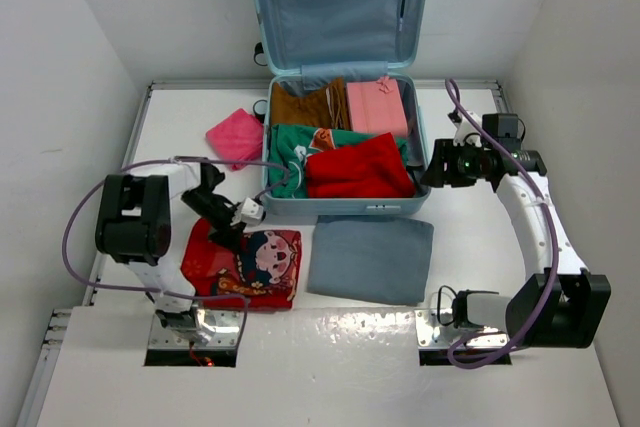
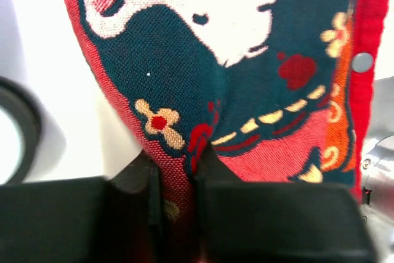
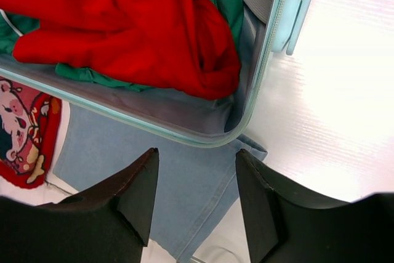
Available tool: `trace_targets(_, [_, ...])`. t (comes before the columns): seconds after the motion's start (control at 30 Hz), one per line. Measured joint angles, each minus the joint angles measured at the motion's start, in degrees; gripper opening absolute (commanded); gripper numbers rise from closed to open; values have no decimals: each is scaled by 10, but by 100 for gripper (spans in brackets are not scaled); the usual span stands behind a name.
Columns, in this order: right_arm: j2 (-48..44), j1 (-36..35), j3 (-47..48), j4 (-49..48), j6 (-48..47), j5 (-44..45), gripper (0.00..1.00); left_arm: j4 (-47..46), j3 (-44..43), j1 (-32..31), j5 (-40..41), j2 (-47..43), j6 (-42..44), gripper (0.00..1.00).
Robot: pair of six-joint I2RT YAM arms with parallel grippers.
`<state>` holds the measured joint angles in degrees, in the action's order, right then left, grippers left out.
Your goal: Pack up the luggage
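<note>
Top external view: the pale blue hard-shell suitcase [image 1: 345,209] lies open at the far middle of the white table [image 1: 480,247], its fabric-lined lid upright against the back wall. White walls close in on both sides; bare tabletop shows to the right of the case and along the near edge. The tub holds a brown garment [image 1: 305,104] and a small pink boxy case [image 1: 377,107] at the back. In front of them lie a green garment [image 1: 290,152] and a soft red garment [image 1: 360,169], the red one heaped to the rim. A folded grey-blue cloth [image 1: 370,257] lies flat just before the front wall, and a crumpled pink cloth [image 1: 235,135] just left of the case. The left gripper [image 2: 178,170] is pinched tight on a raised fold of the red knitted cloth with a cartoon figure [image 2: 184,60] — coarse weave, a metal snap at its edge. The right gripper [image 3: 196,155] hangs half open, holding nothing, above the case's rounded near-right corner.
</note>
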<state>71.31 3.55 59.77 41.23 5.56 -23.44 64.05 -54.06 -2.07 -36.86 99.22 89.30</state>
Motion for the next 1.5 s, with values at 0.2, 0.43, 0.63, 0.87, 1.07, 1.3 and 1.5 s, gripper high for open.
trace_targets(0.2, [-2, 0, -1, 0, -9, 0, 52, 16, -30, -17, -33, -123, 4, 0])
trace_targets(0.43, [-32, -1, -26, 0, -17, -2, 52, -71, -67, -132, -119, -323, -46, 0])
trace_targets(0.63, [-34, -3, -31, 0, -19, -4, 52, -165, -94, -240, -147, -309, -121, 0])
trace_targets(0.87, [-34, -3, -31, 0, -16, -5, 52, -262, -266, -316, -142, -113, -250, 0])
trace_targets(1.07, [-39, -3, -31, -3, -8, 2, 52, -403, -456, -336, -71, 67, -608, 0])
trace_targets(1.3, [-68, -3, -47, -5, -6, 5, 52, -543, -475, -207, 15, 160, -1009, 0])
trace_targets(1.5, [-67, -3, -54, -6, -1, 5, 52, -619, -370, -69, 125, 157, -1213, 0])
